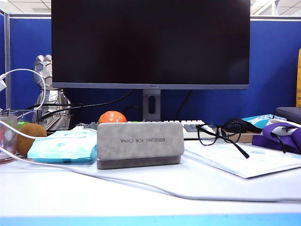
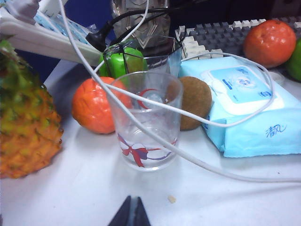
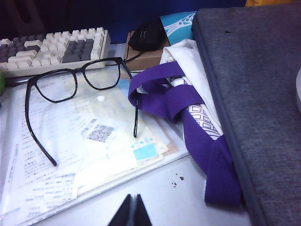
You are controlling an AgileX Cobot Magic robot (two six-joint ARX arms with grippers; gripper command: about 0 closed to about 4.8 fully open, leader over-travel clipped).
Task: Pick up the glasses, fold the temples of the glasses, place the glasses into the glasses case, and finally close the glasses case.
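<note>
— Where are your glasses?
— Your glasses (image 3: 75, 84) sit, temples (image 3: 37, 136) unfolded, on a clear document sleeve (image 3: 94, 160), right of the shut glasses case (image 1: 139, 143).
— And your grippers?
— Left gripper (image 2: 130, 213) and right gripper (image 3: 131, 212): both pressed together, empty.

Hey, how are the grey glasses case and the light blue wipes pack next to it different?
The glasses case is a grey, stiff box with crisp edges; the wipes pack is light blue, soft and wrinkled. The case stands taller, the pack lies lower and flatter. The case carries dark printed lettering on its front; the pack has a white flip lid on top. Both rest on the white table, side by side, untouched by either claw.
</note>
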